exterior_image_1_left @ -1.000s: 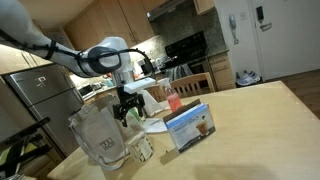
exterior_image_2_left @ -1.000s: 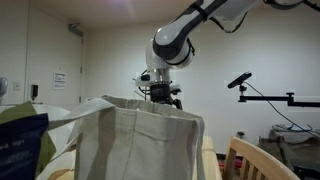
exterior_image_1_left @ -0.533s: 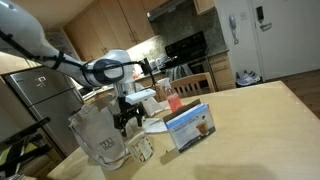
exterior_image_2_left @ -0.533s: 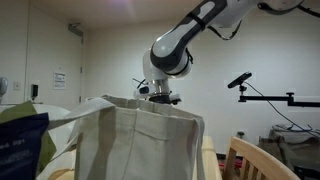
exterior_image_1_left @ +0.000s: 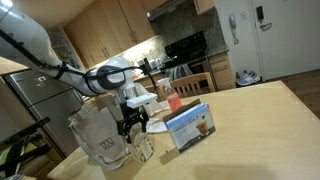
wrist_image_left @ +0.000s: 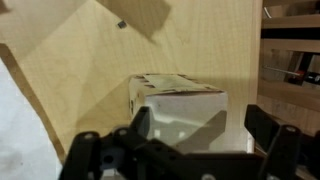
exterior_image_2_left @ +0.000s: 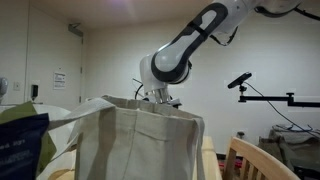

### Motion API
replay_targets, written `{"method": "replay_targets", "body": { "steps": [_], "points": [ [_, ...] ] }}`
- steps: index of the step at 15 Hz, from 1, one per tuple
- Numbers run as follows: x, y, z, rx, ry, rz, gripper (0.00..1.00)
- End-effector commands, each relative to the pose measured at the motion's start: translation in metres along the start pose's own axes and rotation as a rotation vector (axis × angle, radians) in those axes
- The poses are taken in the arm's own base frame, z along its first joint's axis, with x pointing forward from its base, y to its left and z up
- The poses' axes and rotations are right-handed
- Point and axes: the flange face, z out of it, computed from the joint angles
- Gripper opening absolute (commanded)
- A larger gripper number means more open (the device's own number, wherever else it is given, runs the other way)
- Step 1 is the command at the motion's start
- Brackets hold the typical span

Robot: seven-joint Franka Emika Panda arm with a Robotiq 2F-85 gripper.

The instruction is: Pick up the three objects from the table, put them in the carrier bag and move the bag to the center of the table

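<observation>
My gripper [exterior_image_1_left: 131,124] hangs open just above the small pale boxy item [exterior_image_1_left: 143,148], which stands on the table [exterior_image_1_left: 260,120] beside the carrier bag [exterior_image_1_left: 100,136]. In the wrist view the box [wrist_image_left: 180,108] sits between the spread fingers [wrist_image_left: 268,132], with no contact visible. The light-blue carton [exterior_image_1_left: 190,127] stands upright to the right of the box. In an exterior view the bag [exterior_image_2_left: 140,145] fills the foreground and hides the gripper. I cannot make out the red-and-white packet.
A pink-red bottle [exterior_image_1_left: 173,100] and a white flat thing [exterior_image_1_left: 156,125] lie behind the carton. The bag's pale cloth [wrist_image_left: 20,130] is close on one side of the box. A wooden chair [exterior_image_2_left: 255,160] stands by the table edge. Kitchen units [exterior_image_1_left: 185,48] are far behind.
The gripper has come down from the height of the bag's rim to just over the small pale box, staying open. The objects and the bag have not moved.
</observation>
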Motion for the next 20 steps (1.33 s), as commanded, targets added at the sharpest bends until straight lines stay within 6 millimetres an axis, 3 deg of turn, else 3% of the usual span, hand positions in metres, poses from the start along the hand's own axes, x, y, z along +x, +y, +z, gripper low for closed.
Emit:
{"method": "replay_targets", "body": {
  "steps": [1, 9, 13, 20],
  "points": [
    [0.005, 0.001, 0.003, -0.018, -0.081, 0.019, 1.0],
    [0.028, -0.003, -0.022, -0.068, -0.142, -0.016, 1.0],
    [0.024, -0.004, -0.031, -0.091, -0.145, 0.004, 1.0],
    [0.009, 0.001, -0.019, -0.12, -0.115, 0.085, 1.0]
  ]
}}
